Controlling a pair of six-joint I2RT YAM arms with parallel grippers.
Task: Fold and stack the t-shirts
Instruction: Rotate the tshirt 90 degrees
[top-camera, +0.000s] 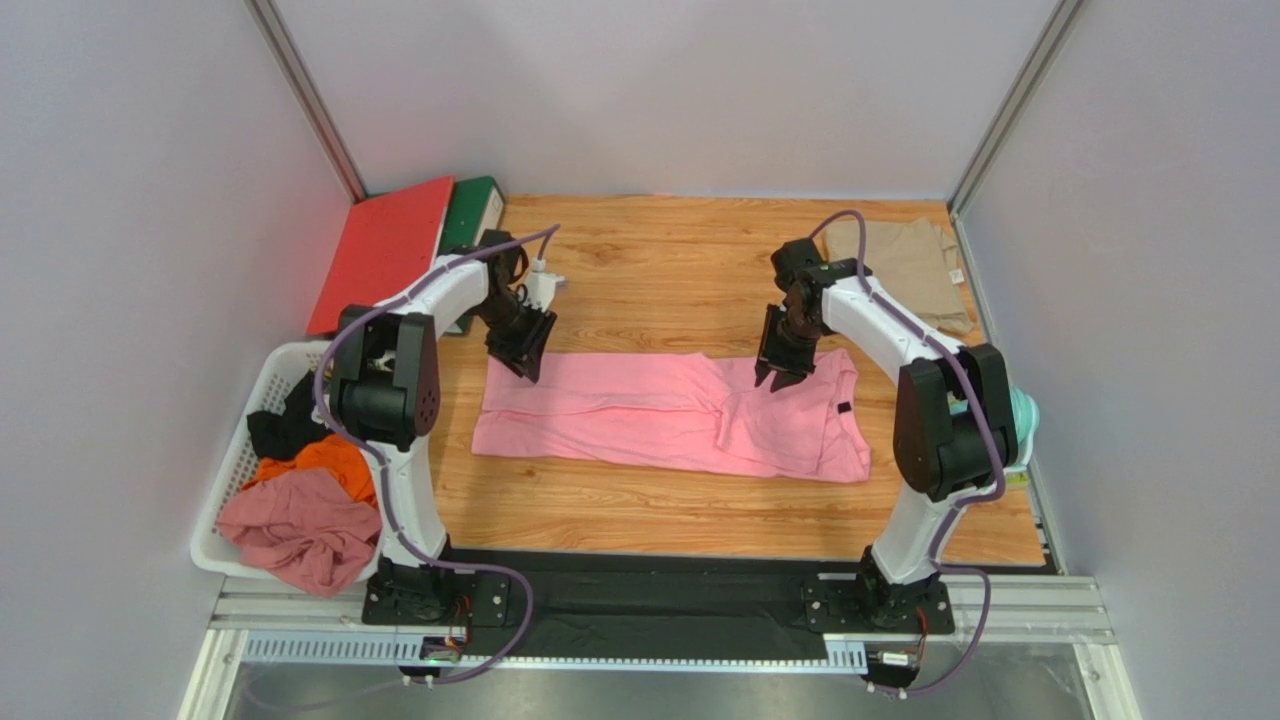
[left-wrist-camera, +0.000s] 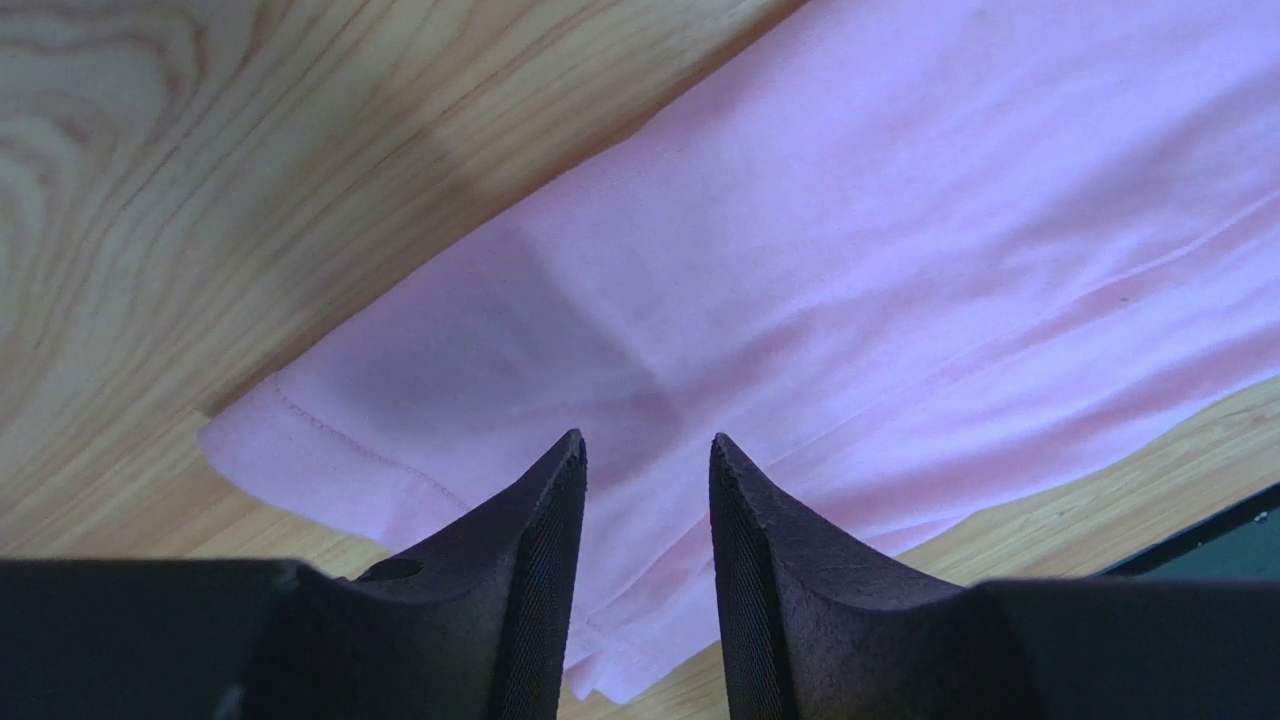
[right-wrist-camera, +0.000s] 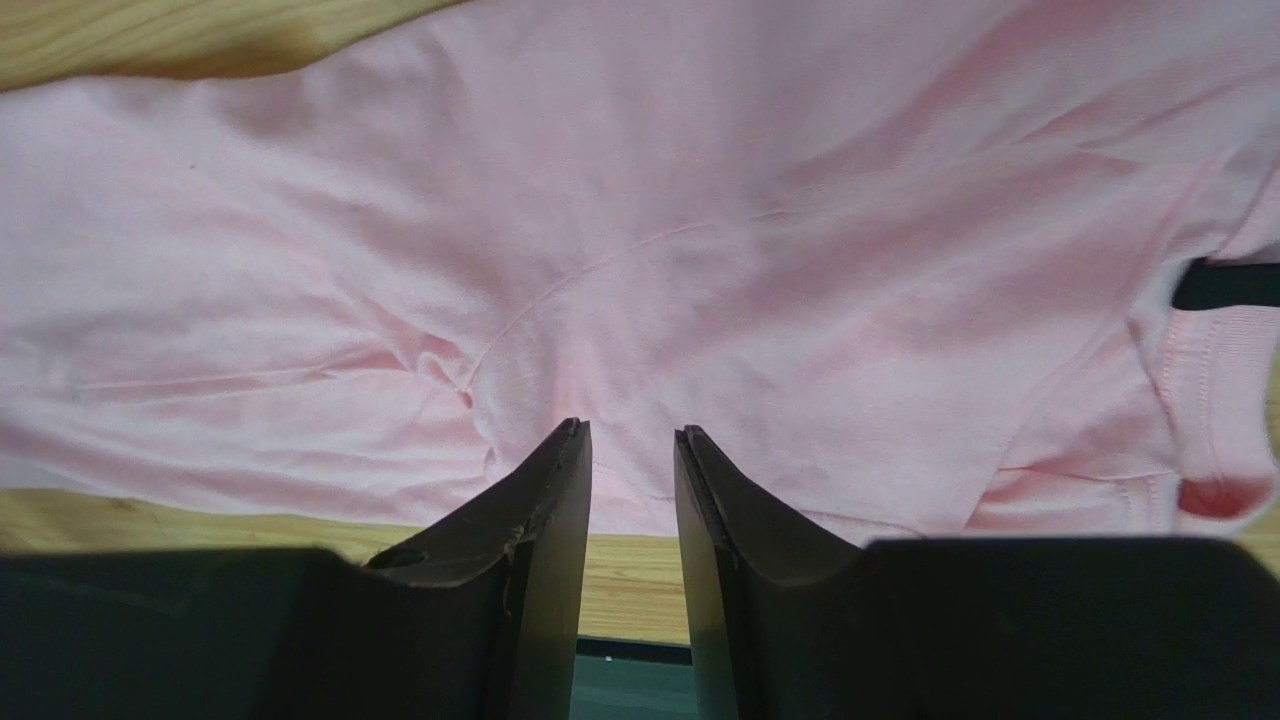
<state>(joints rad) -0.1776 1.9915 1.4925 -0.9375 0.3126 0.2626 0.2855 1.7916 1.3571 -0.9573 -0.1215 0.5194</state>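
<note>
The light pink t-shirt (top-camera: 669, 417) lies folded lengthwise into a long strip across the wooden table (top-camera: 646, 285), its dark neck label (top-camera: 845, 407) near the right end. My left gripper (top-camera: 522, 357) hovers over the shirt's far left corner, open and empty; the left wrist view shows the hemmed corner (left-wrist-camera: 346, 450) below the gripper (left-wrist-camera: 646, 443). My right gripper (top-camera: 781, 368) hovers over the shirt's far edge near the right end, only slightly open and empty; its wrist view shows pink cloth (right-wrist-camera: 676, 255) beyond the gripper (right-wrist-camera: 631, 432). The khaki-beige t-shirt (top-camera: 917, 270) lies folded at the back right corner.
A white laundry basket (top-camera: 241, 480) with black, orange and dusty-pink clothes stands at the left edge. Red (top-camera: 383, 252) and green (top-camera: 473, 213) flat boxes lie at the back left. A teal object (top-camera: 1025, 420) sits at the right edge. Grey walls enclose the table.
</note>
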